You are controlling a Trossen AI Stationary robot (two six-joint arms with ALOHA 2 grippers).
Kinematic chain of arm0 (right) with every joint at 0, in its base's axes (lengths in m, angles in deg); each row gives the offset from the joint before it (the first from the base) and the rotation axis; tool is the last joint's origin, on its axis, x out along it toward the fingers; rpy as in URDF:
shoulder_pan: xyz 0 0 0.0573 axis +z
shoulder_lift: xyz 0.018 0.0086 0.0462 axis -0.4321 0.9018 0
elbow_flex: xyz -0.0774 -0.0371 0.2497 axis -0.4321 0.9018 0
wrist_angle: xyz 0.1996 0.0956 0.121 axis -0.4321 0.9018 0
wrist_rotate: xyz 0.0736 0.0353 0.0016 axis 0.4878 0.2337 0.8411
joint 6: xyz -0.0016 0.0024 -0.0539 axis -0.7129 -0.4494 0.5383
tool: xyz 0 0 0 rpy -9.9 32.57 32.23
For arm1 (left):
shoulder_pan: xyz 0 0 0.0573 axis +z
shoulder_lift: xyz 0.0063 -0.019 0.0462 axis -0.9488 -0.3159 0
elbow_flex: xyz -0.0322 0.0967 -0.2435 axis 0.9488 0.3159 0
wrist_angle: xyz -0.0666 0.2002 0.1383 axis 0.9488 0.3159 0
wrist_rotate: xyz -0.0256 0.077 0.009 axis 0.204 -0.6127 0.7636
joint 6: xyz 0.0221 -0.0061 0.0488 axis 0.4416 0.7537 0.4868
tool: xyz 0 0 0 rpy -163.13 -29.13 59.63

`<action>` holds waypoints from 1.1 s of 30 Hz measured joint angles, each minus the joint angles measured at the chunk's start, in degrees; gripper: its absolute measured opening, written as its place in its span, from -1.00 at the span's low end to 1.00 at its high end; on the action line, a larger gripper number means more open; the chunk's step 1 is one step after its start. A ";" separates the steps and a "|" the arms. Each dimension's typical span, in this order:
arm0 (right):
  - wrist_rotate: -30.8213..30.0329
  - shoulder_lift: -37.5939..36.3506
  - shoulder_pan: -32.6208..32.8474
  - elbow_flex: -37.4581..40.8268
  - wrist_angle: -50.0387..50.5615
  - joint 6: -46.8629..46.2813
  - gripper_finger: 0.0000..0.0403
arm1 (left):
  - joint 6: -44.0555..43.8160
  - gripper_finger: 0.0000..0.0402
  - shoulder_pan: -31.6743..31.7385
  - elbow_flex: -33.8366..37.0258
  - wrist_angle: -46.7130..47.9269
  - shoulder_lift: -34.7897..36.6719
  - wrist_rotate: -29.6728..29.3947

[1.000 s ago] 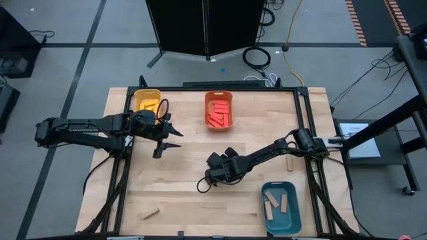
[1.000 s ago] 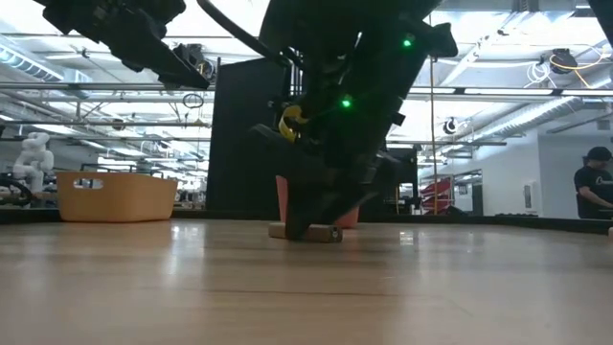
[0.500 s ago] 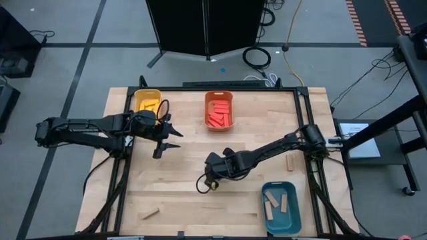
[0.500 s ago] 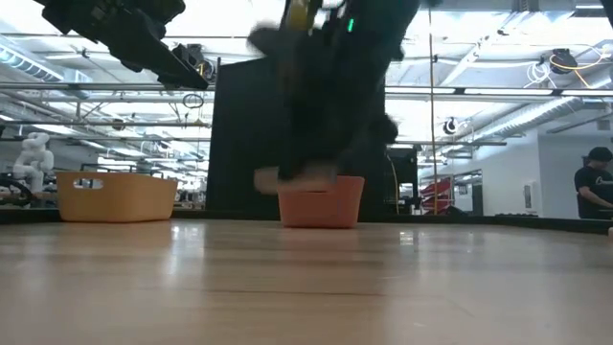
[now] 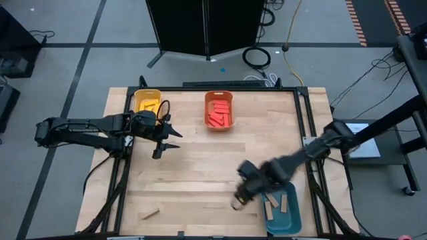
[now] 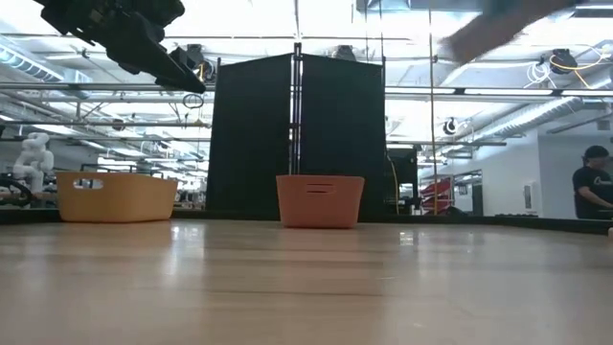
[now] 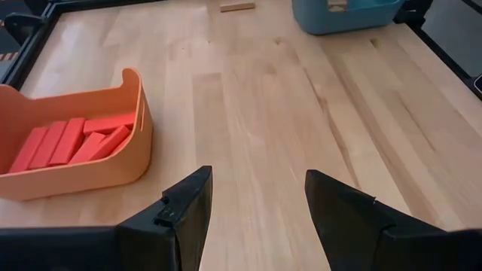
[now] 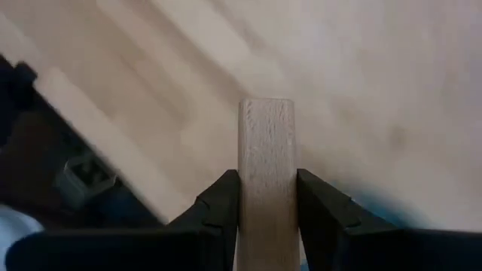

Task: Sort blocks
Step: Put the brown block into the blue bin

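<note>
So the tan wood block (image 8: 266, 162) is now up off the table, clamped between the right gripper (image 5: 238, 198)'s two fingers, sticking straight out past them. A second ago that gripper was down at the middle of the table closing on it; since then the arm has swung toward the near right and hangs just left of the teal bin (image 5: 291, 215), which already has a few tan blocks (image 5: 273, 204) in it. Looks to me like the pick worked and only the drop is left for this one.

Further out, the orange bin (image 5: 228, 102) at the far middle holds red blocks (image 5: 219, 116), and the yellow bin (image 5: 147, 94) sits far left. One tan block (image 5: 149, 214) lies loose near the front left edge, another (image 5: 289, 164) by the right edge.

Left gripper (image 5: 167, 140) hasn't budged, hovering beside the yellow bin with fingers spread and nothing in them.
</note>
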 joint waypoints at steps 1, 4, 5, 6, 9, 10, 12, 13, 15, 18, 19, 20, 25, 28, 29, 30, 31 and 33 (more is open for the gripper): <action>0.18 -0.63 1.97 0.00 1.30 -4.31 -0.57 | 0.00 0.04 0.00 0.00 0.01 0.00 0.00; 2.17 -1.02 7.69 0.00 4.66 -17.72 -0.57 | -0.29 0.04 0.00 0.00 -0.01 0.00 0.00; 2.59 -1.00 9.51 0.00 5.55 -22.28 -0.57 | -0.61 0.04 -0.02 0.00 0.01 0.00 0.02; 3.01 -0.94 11.37 0.00 6.62 -26.76 -0.57 | -1.26 0.04 0.00 0.00 -0.02 0.00 0.02; 3.13 -0.11 16.09 0.00 10.38 -39.21 -0.57 | -1.50 0.04 0.00 0.00 -0.03 -0.02 0.02; 3.23 0.25 17.41 0.00 11.75 -42.79 -0.57 | -1.66 0.04 -0.01 0.00 -0.04 -0.02 0.02; 4.53 0.86 19.28 0.02 15.15 -48.84 -0.57 | -2.86 0.04 -0.01 0.00 -0.06 0.00 0.04; 5.24 0.99 19.98 0.02 17.13 -51.73 -0.57 | -3.00 0.04 0.00 0.00 -0.06 -0.02 0.02; 6.91 1.34 20.89 0.02 20.21 -56.24 -0.57 | -3.02 0.04 -0.02 0.00 -0.08 0.00 0.02; 8.52 1.51 21.08 0.02 20.83 -56.39 -0.57 | -3.02 0.04 -0.02 0.00 -0.09 -0.01 0.03; 8.56 1.51 20.97 0.02 20.64 -56.38 -0.57 | -3.02 0.04 -0.02 0.00 -0.10 0.00 0.02; 8.49 1.51 20.74 0.02 20.45 -56.38 -0.57 | -3.02 0.04 -0.02 0.00 -0.10 -0.02 0.02; 8.55 1.51 19.90 0.02 18.97 -55.22 -0.47 | -3.02 0.04 -0.02 0.00 -0.10 -0.02 0.03; 8.58 1.51 19.62 0.02 18.93 -55.24 -0.37 | -3.04 0.04 -0.02 0.00 -0.10 -0.02 0.04; 8.60 1.51 19.54 0.02 18.92 -55.22 -0.34 | -3.04 0.04 -0.02 0.00 -0.08 -0.02 0.04; 8.62 1.51 19.51 0.02 18.94 -55.19 -0.31 | -3.02 0.04 -0.02 0.00 -0.08 -0.02 0.04; 8.60 1.51 19.51 0.02 18.94 -55.07 -0.28 | -3.02 0.04 -0.02 0.00 -0.08 -0.02 0.04; 8.62 1.51 19.51 0.02 18.94 -55.05 -0.25 | -3.04 0.04 -0.02 0.00 -0.06 -0.02 0.04</action>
